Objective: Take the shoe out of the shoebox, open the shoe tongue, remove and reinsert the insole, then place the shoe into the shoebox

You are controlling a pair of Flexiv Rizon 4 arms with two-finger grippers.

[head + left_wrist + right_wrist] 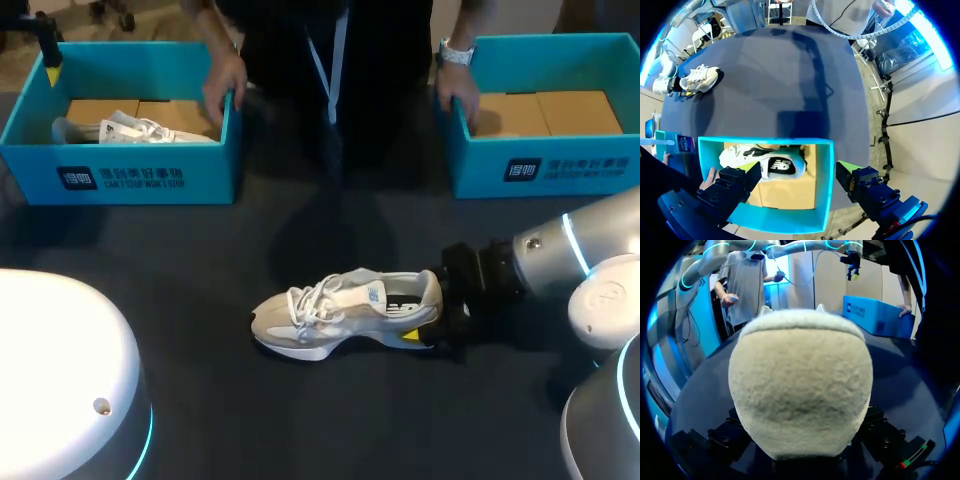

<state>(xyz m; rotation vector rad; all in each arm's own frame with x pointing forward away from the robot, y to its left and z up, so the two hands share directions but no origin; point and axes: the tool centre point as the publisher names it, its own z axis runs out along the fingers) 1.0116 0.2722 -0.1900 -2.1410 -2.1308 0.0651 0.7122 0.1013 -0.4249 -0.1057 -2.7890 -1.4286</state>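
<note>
A white and grey shoe (345, 312) lies on its sole in the middle of the dark table, toe pointing left. My right gripper (420, 318) comes in from the right and is shut on its heel, one yellow tip showing on the near side. The fuzzy heel (800, 390) fills the right wrist view between the black fingers (722, 437). My left gripper (52, 62) hangs open above the far left corner of the left blue shoebox (140, 175). The left wrist view looks down into that shoebox (824, 180), where a second shoe (765, 159) lies.
A second blue shoebox (545, 165) stands at the back right with only cardboard in it. A person's hand (225, 85) rests on the left box's rim and another hand (458, 95) on the right box's rim. My arms' white housings (60, 380) fill the near corners.
</note>
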